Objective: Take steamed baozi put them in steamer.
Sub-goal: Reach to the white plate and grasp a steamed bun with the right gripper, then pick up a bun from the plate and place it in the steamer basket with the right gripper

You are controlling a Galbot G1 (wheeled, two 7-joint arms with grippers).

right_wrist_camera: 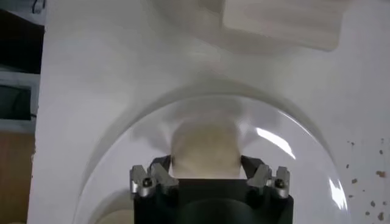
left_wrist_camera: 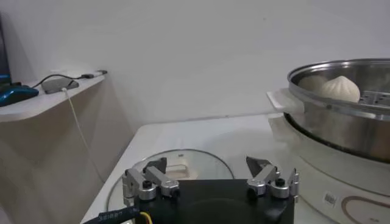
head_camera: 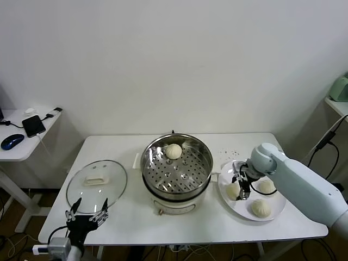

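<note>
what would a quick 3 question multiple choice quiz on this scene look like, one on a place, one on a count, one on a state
1. Where does the glass lid lie?
A. on the steamer
B. on the table, on the robot's left of the steamer
C. on the plate

2. How many baozi are in the steamer?
A. none
B. one
C. three

3. What is the right end effector doing?
A. parked off the table
B. holding the lid
C. down at the plate with its fingers around a baozi

Answers: 1 B, the lid rests flat beside the pot. 2 B, a single bun sits on the perforated tray. 3 C, the right wrist view shows a bun between the fingers; three buns are on the plate.
</note>
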